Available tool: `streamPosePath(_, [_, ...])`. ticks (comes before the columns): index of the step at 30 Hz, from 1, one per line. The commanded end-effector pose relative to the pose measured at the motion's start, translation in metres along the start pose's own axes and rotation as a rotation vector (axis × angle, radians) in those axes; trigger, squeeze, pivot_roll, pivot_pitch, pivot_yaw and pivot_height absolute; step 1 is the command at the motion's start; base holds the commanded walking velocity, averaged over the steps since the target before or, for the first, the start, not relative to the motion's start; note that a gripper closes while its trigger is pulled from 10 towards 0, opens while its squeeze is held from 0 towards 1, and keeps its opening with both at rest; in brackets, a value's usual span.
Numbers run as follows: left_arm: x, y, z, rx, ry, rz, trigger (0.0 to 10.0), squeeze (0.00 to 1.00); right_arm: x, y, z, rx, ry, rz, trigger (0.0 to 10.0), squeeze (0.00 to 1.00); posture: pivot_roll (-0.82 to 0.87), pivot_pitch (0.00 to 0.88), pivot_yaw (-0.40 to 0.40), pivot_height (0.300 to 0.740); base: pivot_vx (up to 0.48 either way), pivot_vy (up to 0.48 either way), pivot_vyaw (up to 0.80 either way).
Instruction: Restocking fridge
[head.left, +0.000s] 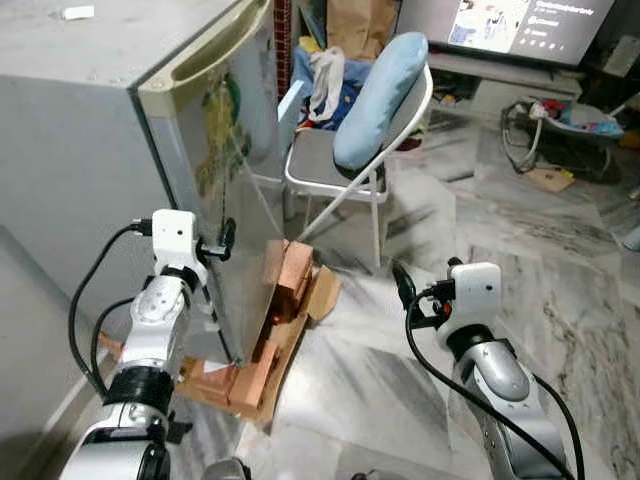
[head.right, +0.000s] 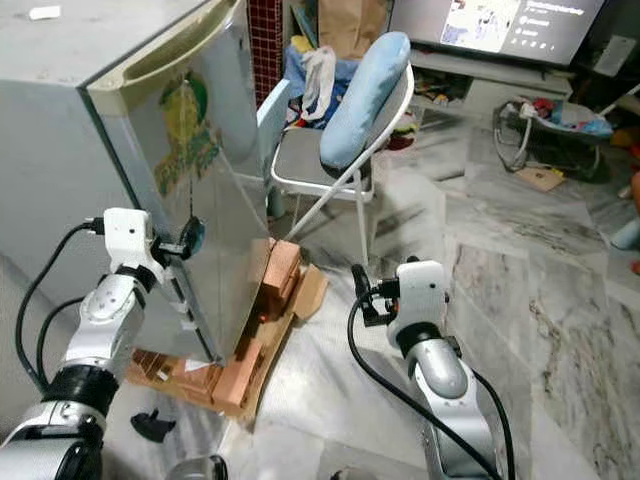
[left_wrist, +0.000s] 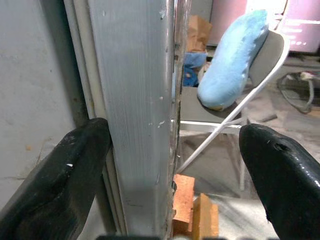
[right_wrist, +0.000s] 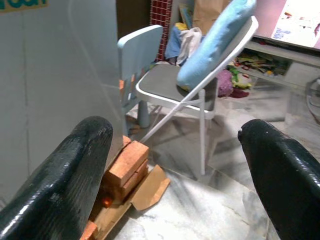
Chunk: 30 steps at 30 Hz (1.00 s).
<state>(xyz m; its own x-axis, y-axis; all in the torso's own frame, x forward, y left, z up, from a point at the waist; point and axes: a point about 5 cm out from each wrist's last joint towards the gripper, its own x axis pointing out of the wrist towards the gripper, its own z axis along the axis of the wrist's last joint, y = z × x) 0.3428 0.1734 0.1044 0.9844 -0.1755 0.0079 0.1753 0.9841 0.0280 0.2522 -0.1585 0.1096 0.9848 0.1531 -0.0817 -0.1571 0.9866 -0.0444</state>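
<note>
The left pincer is spread wide, with one black finger on each side of the edge of the grey metal fridge door. It is not pinching yet; the door edge sits in the gap between the fingers. In the left eye view this pincer is at the middle left of the frame, right at the door's free edge, low on the door.

The small grey fridge fills the upper left of the frame. Its door has a cream handle strip along the top and a green and yellow sticker on the front. The fridge stands on orange bricks and flat brown cardboard, low in the middle of the frame.

The right pincer is also spread wide and holds nothing. It hangs over the pale marble floor at the lower right of the frame, well apart from the fridge.

Behind, at the upper middle, is a white folding metal chair with a long light blue cushion leaning on it.

I think the step is opening the fridge door. No food to put away can be seen. Next, the left pincer should close on the door edge and pull it outward, slowly, since the fridge sits on loose bricks and might wobble.
</note>
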Motion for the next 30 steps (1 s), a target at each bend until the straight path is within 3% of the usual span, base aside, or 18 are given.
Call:
streamPosePath(1, [0.011, -0.053, 0.012, 0.093, -0.035, -0.307, 10.0, 0.00, 0.001, 0.000, 0.005, -0.002, -0.014, 0.011, 10.0, 0.00, -0.02, 0.060, -0.054, 0.740, 0.000, 0.000, 0.00])
streamPosePath(2, [0.012, -0.075, 0.015, 0.128, -0.055, -0.430, 10.0, 0.00, -0.001, 0.000, 0.005, -0.002, -0.014, 0.014, 10.0, 0.00, -0.02, 0.059, -0.055, 0.740, 0.000, 0.000, 0.00])
streamPosePath(3, [0.010, -0.116, 0.026, 0.124, -0.096, -0.622, 10.0, 0.00, -0.006, -0.001, 0.005, 0.001, -0.013, 0.018, 10.0, 0.00, -0.02, 0.053, -0.058, 0.740, 0.000, 0.000, 0.00])
streamPosePath(8, [0.009, -0.150, 0.036, 0.093, -0.140, -0.723, 10.0, 0.00, -0.021, -0.002, 0.004, 0.001, -0.009, 0.016, 10.0, 0.00, -0.04, 0.046, -0.049, 0.740, 0.000, 0.000, 0.00])
streamPosePath(10, [0.010, -0.151, 0.036, 0.088, -0.137, -0.725, 10.0, 0.00, -0.023, -0.002, 0.005, 0.000, -0.009, 0.015, 10.0, 0.00, -0.04, 0.046, -0.047, 0.740, 0.000, 0.000, 0.00])
streamPosePath(12, [0.012, -0.143, 0.030, 0.118, -0.120, -0.685, 10.0, 0.00, -0.025, -0.002, 0.006, -0.001, -0.011, 0.012, 10.0, 0.00, -0.05, 0.047, -0.039, 0.740, 0.000, 0.000, 0.00])
streamPosePath(16, [0.013, -0.111, 0.014, 0.144, -0.051, -0.562, 10.0, 0.00, -0.027, 0.000, 0.008, -0.011, -0.026, 0.011, 10.0, 0.00, -0.05, 0.049, -0.030, 0.740, 0.000, 0.000, 0.00])
streamPosePath(17, [0.011, -0.096, 0.006, 0.168, -0.020, -0.511, 10.0, 0.00, -0.027, 0.000, 0.008, -0.009, -0.028, 0.009, 10.0, 0.00, -0.05, 0.049, -0.027, 0.740, 0.000, 0.000, 0.00])
streamPosePath(18, [0.011, -0.096, 0.006, 0.168, -0.020, -0.511, 10.0, 0.00, -0.027, 0.000, 0.008, -0.009, -0.028, 0.009, 10.0, 0.00, -0.05, 0.049, -0.027, 0.740, 0.000, 0.000, 0.00])
streamPosePath(19, [0.008, -0.086, 0.001, 0.172, 0.005, -0.469, 10.0, 0.00, -0.027, 0.001, 0.008, -0.008, -0.028, 0.008, 10.0, 0.00, -0.05, 0.048, -0.025, 0.740, 0.000, 0.000, 0.00])
streamPosePath(20, [0.002, -0.070, -0.005, 0.165, 0.025, -0.419, 10.0, 0.00, -0.026, 0.002, 0.008, -0.006, -0.025, 0.006, 10.0, 0.00, -0.04, 0.047, -0.020, 0.740, 0.000, 0.000, 0.00])
streamPosePath(22, [-0.007, -0.055, -0.011, 0.154, 0.026, -0.375, 10.0, 0.00, -0.026, 0.003, 0.007, -0.001, -0.020, 0.003, 10.0, 0.00, -0.04, 0.047, -0.015, 0.740, 0.000, 0.000, 0.00])
streamPosePath(30, [-0.049, -0.008, -0.017, 0.100, 0.023, -0.136, 10.0, 0.00, -0.022, 0.003, 0.003, 0.010, -0.017, -0.015, 10.0, 0.00, 0.00, 0.052, -0.017, 0.740, 0.000, -0.341, -0.58])
